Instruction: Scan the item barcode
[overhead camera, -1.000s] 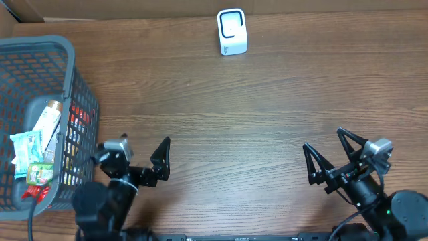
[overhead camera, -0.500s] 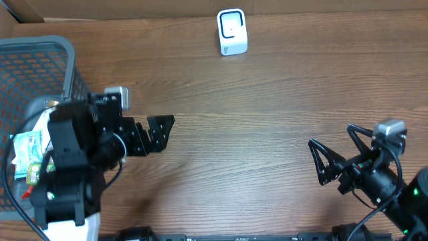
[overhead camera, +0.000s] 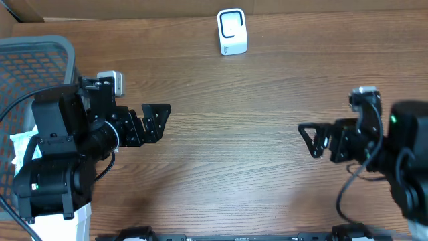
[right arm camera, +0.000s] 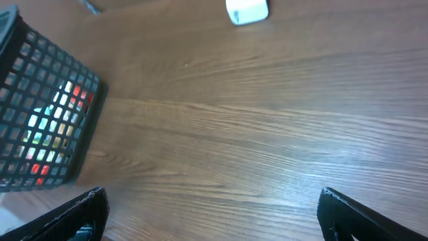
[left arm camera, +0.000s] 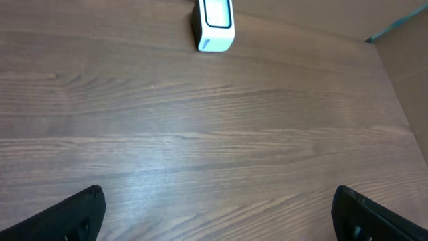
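Brown wooden worktop (overhead camera: 234,100) fills the overhead view, with the white scanner (overhead camera: 232,31) at its far edge. The grey basket (overhead camera: 47,47) stands well left of the scanner, with packets (overhead camera: 20,148) inside. The left fingers (overhead camera: 160,112) and right fingers (overhead camera: 304,130) are spread wide and empty. In the left wrist view the scanner is ahead. In the right wrist view the basket is left of the scanner.

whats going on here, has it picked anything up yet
Nothing is held yet. The left claw and the right claw hang over the wooden table, both open and empty. The items to scan lie in the mesh basket at the table's left edge. The white scanner stands at the far edge, untouched.
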Robot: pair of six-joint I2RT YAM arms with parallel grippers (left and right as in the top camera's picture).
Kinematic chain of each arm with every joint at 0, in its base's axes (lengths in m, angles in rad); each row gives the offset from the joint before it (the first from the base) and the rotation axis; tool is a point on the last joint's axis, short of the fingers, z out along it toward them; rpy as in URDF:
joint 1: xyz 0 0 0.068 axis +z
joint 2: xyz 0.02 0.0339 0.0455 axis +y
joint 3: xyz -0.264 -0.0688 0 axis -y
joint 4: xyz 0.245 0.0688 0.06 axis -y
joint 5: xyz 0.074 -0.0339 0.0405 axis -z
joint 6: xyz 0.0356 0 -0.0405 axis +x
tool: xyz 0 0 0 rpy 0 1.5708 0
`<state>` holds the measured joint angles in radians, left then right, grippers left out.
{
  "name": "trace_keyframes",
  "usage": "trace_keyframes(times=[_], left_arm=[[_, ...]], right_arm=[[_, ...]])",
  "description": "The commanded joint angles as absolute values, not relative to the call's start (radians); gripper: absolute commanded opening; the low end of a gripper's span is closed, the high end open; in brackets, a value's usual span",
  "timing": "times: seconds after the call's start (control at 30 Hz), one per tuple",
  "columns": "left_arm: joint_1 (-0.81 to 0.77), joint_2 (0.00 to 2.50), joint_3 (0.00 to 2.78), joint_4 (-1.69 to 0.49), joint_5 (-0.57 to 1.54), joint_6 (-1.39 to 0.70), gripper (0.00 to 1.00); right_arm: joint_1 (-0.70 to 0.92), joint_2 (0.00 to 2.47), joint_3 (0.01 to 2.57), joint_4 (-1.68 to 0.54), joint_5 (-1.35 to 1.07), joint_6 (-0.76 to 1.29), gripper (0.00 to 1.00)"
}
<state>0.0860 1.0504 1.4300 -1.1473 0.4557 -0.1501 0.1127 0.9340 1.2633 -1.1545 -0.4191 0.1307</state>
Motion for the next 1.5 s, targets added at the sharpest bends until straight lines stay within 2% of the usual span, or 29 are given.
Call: trace_keyframes(times=[0.0,0.07,0.17,0.43,0.53,0.7,0.9,1.27,1.47], left_arm=[[0.091,1.061,1.448,-1.143,0.417,-0.128,0.99],[0.091,1.070,1.448,-1.135,0.416,-0.112,1.00],[0.094,1.082,1.477,-1.137,0.366,-0.076,0.94],[0.168,1.225,1.908,-1.423,-0.151,-0.223,1.00],[0.282,1.271,1.989,-1.515,-0.285,-0.405,1.00],[0.515,1.303,1.962,-1.560,-0.282,-0.506,1.00],[0.786,1.353,1.802,-1.491,-0.130,-0.508,1.00],[0.826,1.383,1.401,-1.186,-0.104,-0.501,1.00],[0.826,1.473,1.278,-1.060,-0.115,-0.503,1.00]], right_arm=[[0.119,0.994,1.284,-1.124,-0.482,0.129,1.00],[0.118,1.031,1.284,-1.113,-0.493,0.130,1.00],[0.118,1.078,1.284,-1.115,-0.492,0.129,1.00],[0.118,1.128,1.284,-1.128,-0.480,0.125,1.00],[0.118,1.128,1.284,-1.128,-0.471,0.125,1.00],[0.118,1.128,1.284,-1.139,-0.441,0.121,1.00],[0.118,1.128,1.284,-1.148,-0.430,0.088,1.00],[0.118,1.128,1.282,-1.165,-0.401,0.073,1.00],[0.118,1.128,1.282,-1.168,-0.401,0.069,1.00]])
